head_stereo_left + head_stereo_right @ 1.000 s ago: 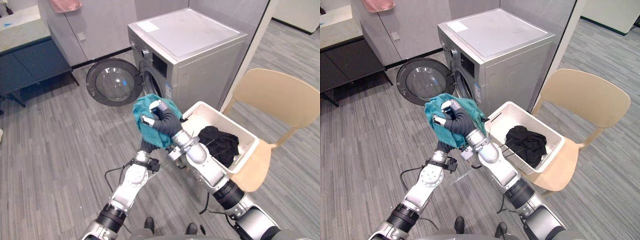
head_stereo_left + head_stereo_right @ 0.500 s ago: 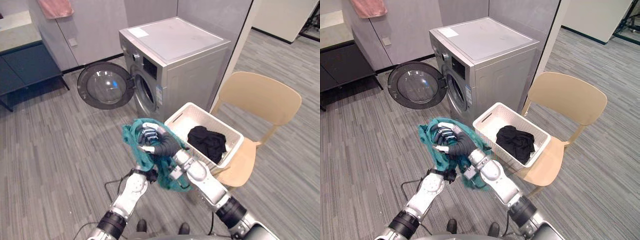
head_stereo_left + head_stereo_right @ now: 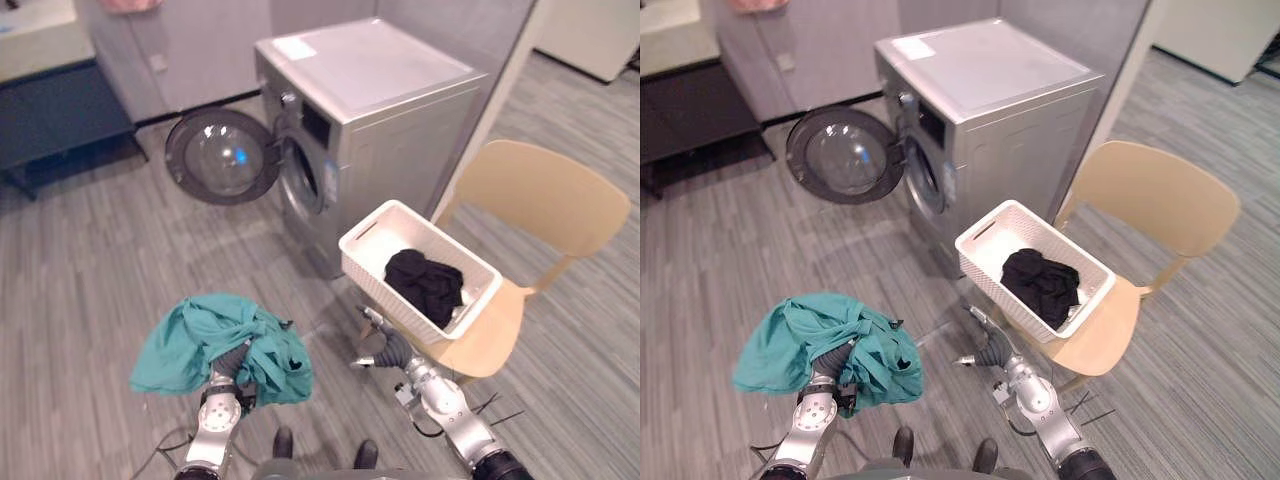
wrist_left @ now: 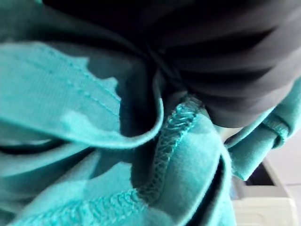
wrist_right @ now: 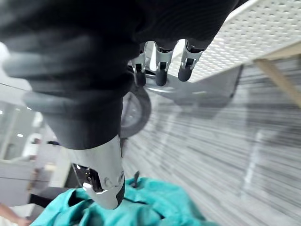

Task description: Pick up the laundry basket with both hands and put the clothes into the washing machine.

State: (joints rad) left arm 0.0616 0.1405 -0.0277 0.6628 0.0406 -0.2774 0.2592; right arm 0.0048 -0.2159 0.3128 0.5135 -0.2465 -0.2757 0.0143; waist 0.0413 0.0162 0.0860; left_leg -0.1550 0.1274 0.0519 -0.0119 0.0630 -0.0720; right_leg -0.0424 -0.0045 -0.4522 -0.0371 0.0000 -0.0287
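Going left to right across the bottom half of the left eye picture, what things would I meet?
You'd meet the teal cloth, then the white laundry basket, then the tan chair's seat.
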